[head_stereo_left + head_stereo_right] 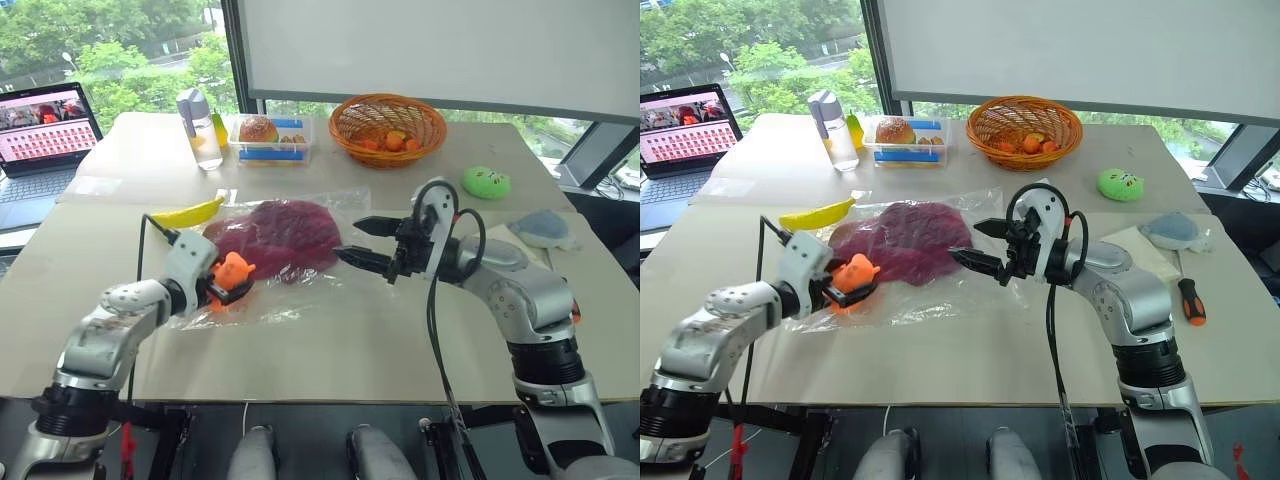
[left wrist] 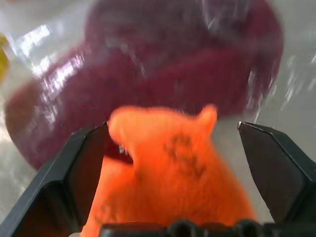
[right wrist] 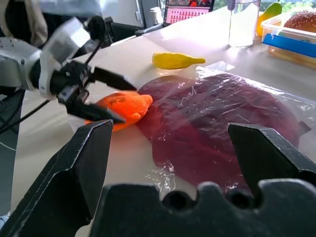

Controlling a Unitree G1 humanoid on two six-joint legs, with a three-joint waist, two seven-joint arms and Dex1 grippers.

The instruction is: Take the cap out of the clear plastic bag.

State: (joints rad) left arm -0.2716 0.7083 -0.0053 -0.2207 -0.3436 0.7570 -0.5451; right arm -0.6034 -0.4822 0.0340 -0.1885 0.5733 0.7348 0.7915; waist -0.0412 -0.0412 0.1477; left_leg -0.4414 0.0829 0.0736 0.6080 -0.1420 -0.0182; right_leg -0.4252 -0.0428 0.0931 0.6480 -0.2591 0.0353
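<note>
- The left gripper (image 1: 228,287), black fingers spread wide, straddles a soft orange plush toy (image 1: 230,272) lying at the near left edge of the bag; whether the fingers touch the plush, I cannot tell.
- The right gripper (image 1: 362,243), jaws wide apart and empty, hovers at the bag's right edge.
- The clear, crinkly, glossy plastic bag (image 1: 330,205) lies flat mid-table.
- The maroon fabric cap (image 1: 280,238), a low rounded mound, sits inside it, long axis running left-right; brim direction cannot be told.
- A smooth yellow banana-shaped toy (image 1: 188,213) lies just beyond the bag's left corner.
- A woven orange wicker basket (image 1: 387,126) stands far back.
</note>
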